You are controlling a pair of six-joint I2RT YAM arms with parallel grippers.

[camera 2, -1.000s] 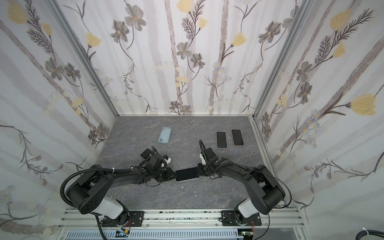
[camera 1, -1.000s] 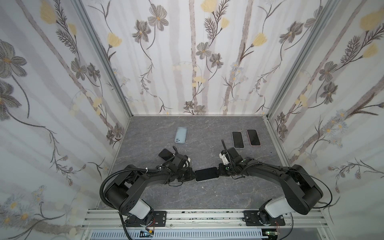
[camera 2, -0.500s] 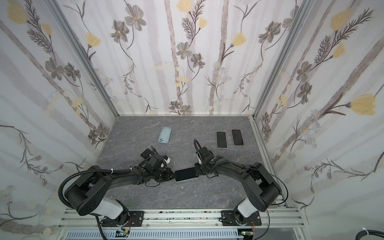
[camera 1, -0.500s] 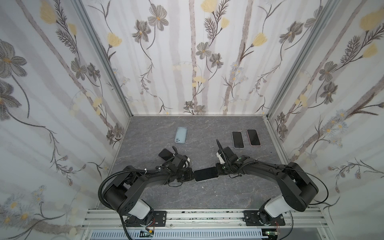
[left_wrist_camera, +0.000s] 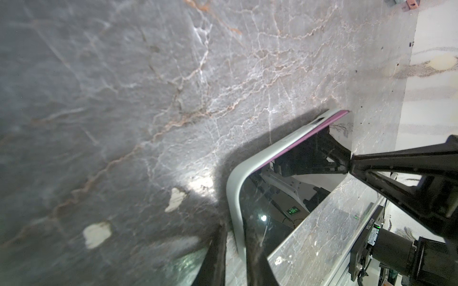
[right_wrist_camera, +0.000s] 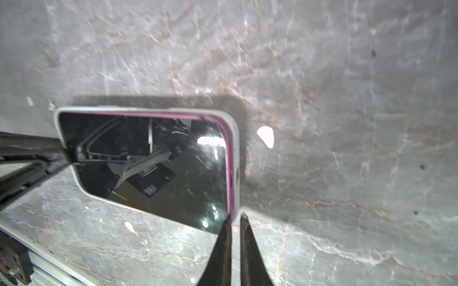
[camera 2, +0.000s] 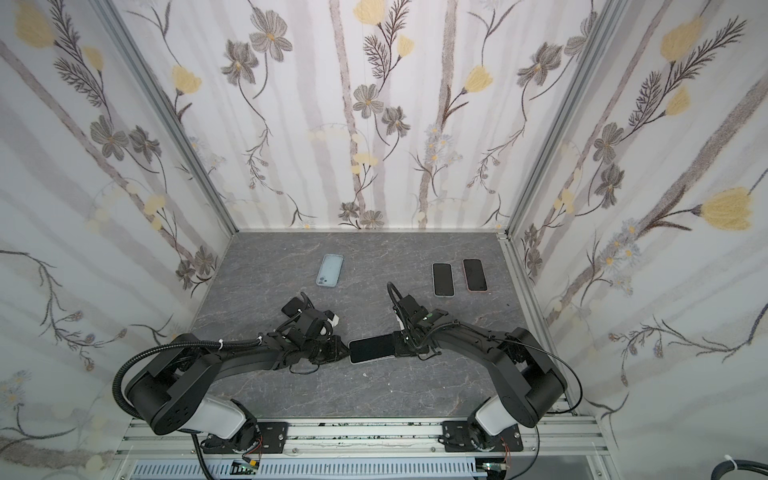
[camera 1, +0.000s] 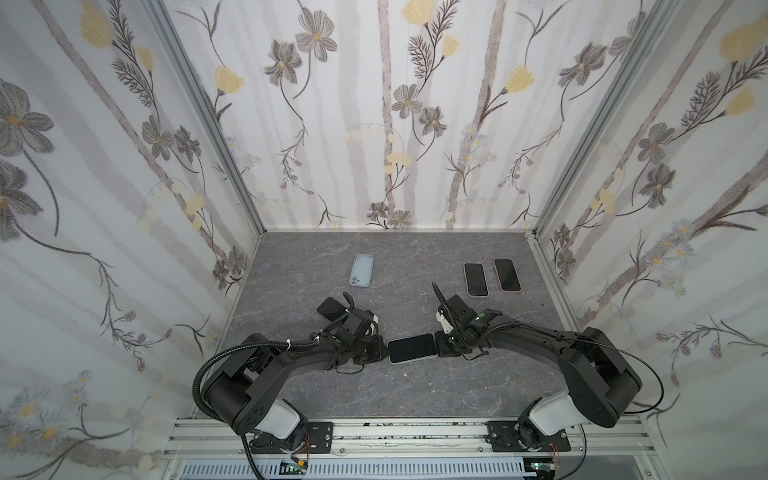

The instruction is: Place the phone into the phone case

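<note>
Nearest, at 6 o'clock, an aluminium rail (camera 1: 395,432) carries both arm bases along the front edge of the grey marbled table (camera 1: 415,395). Just beyond it, a little toward 6 o'clock from the table's middle, the phone (camera 1: 411,348) lies flat and screen up, its length running from 9 to 3 o'clock, set in the white phone case (right_wrist_camera: 237,158). In the right wrist view a pink strip of the phone's edge shows between the glass and the case's rim, along one long side and around the short end. The left gripper (camera 1: 387,352) meets the 9 o'clock end. In the left wrist view its fingers (left_wrist_camera: 218,247) stand a narrow gap apart with the case's rim running between them, one outside the case and one over the glass, so it looks clamped on that rim. The right gripper (camera 1: 436,345) meets the 3 o'clock end with its jaws together, the tips set against a corner of the case. White chips (left_wrist_camera: 96,234) mark the surface beside the phone. At 10 o'clock from the phone, partly behind the left wrist, lies a dark phone (camera 1: 330,308). Farther off, at 11 o'clock, a pale blue case (camera 1: 362,270) lies alone. At 1 o'clock two dark-screened phones (camera 1: 475,279) lie side by side without touching. Flowered walls (camera 1: 395,124) close the back at 12 o'clock.
</note>
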